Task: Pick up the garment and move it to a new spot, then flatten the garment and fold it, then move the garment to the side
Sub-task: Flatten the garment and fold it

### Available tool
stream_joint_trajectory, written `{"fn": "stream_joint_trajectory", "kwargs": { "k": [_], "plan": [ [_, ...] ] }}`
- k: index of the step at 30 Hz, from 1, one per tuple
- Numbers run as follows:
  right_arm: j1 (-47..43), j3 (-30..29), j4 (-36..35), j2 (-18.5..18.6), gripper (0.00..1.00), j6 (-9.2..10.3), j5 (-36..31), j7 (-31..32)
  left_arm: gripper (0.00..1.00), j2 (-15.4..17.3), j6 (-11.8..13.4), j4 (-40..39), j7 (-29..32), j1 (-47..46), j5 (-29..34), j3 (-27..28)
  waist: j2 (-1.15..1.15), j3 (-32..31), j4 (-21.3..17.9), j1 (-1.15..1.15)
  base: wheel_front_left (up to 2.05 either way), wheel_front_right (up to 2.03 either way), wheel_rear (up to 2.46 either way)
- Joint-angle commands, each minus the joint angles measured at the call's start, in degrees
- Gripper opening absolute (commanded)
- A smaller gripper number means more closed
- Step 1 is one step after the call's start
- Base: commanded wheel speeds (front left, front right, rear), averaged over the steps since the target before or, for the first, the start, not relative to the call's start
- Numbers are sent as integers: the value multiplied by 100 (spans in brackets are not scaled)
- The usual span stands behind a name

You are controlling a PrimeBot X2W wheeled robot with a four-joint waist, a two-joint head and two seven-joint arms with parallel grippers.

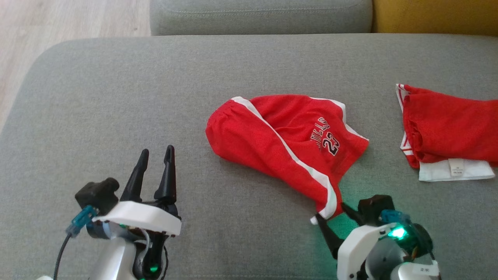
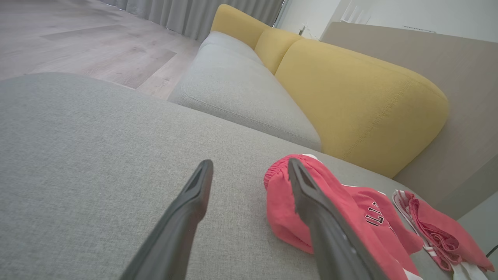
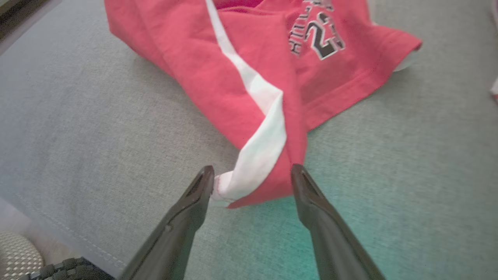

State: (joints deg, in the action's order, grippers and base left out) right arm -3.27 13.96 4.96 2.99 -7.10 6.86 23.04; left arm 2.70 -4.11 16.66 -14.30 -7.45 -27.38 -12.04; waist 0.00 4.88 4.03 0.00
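The garment (image 1: 280, 144) is a pair of red shorts with white side stripes and black lettering, lying crumpled on the grey cushion (image 1: 116, 101). Its near corner points toward me. My right gripper (image 1: 332, 217) is open at that corner, and in the right wrist view the corner of the garment (image 3: 256, 171) lies between the spread fingers of the right gripper (image 3: 253, 173). My left gripper (image 1: 155, 155) stands open over bare cushion, left of the garment and apart from it. In the left wrist view the garment (image 2: 338, 217) sits partly behind the right finger of the left gripper (image 2: 251, 167).
A second red and white garment (image 1: 447, 132) lies folded at the cushion's right edge. A grey sofa seat (image 1: 260, 15) and a yellow backrest (image 2: 358, 101) lie beyond. Wooden floor (image 1: 58, 23) shows at the far left. The cushion's left half is bare.
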Motion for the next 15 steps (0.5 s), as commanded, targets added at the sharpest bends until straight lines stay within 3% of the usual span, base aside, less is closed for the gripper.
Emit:
{"fn": "stream_joint_trajectory", "kwargs": {
  "k": [1, 14, 15],
  "plan": [
    [156, 192, -131, -11, 100, -39, 110, 30, 100, 19, -35, -186, -70, -257, -71, 189, 0, 7, 21, 0, 0, 0, 0],
    [253, 141, 192, -11, 100, -39, 90, 170, 100, 19, -18, -192, -70, -263, -104, 171, 0, 45, 126, 0, 0, 0, 0],
    [252, 101, 190, -11, 43, -39, 57, 181, 100, 19, -15, -194, -70, -260, -104, 179, 0, 41, 125, 0, 0, 0, 0]
  ]
}}
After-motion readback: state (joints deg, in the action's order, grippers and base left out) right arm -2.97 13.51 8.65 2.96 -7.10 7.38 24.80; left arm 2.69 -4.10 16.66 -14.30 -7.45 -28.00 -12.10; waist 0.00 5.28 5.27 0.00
